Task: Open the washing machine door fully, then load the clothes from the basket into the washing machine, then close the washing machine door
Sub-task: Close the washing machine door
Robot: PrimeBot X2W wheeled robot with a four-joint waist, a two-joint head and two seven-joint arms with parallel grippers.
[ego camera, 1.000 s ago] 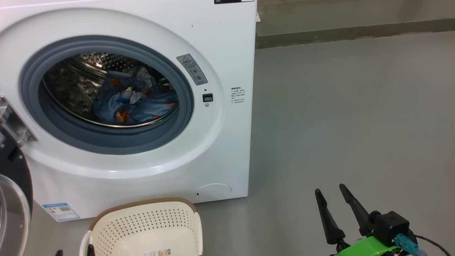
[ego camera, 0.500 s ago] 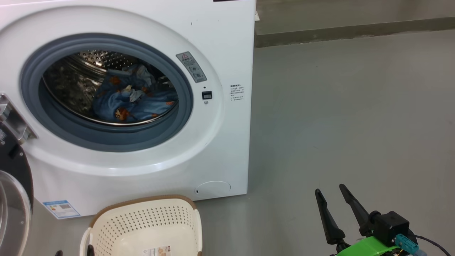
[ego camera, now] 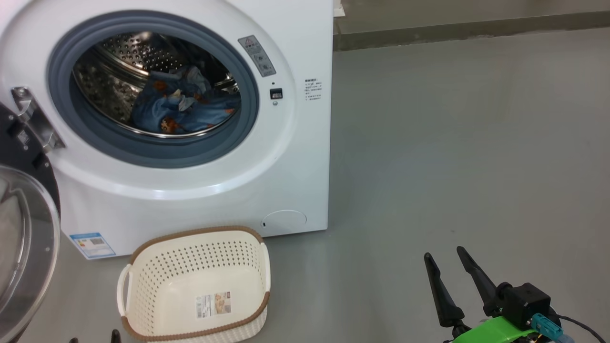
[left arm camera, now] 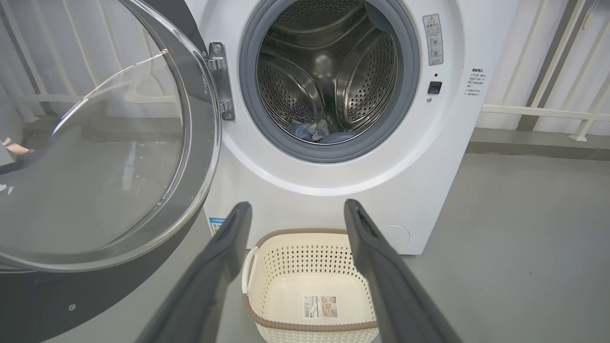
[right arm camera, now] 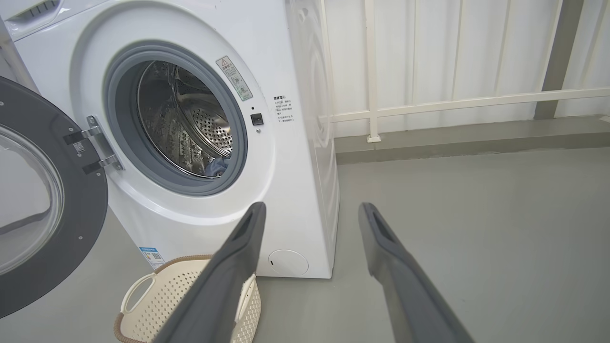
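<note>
Your left gripper point(left arm camera: 296, 205) has its two dark fingers spread wide apart and holds nothing. Just ahead of and below its fingertips, the basket point(left arm camera: 305, 232) sits on the floor, with nothing in it but a label on its bottom. Above and beyond the fingertips stands the washing machine point(left arm camera: 429, 166), its round opening uncovered. The clothes point(ego camera: 186, 112), blue with orange-brown figures, lie heaped inside the steel drum. To the left of this gripper, the washing machine door point(left arm camera: 95, 143) hangs swung out on its hinge, glass bowl towards you. Your right gripper point(right arm camera: 312, 206) is likewise spread and holds nothing. The machine is ahead and to its left, well apart from it. Opening and loading look done. Closing the door looks like all that is left, and neither gripper touches it yet.
</note>
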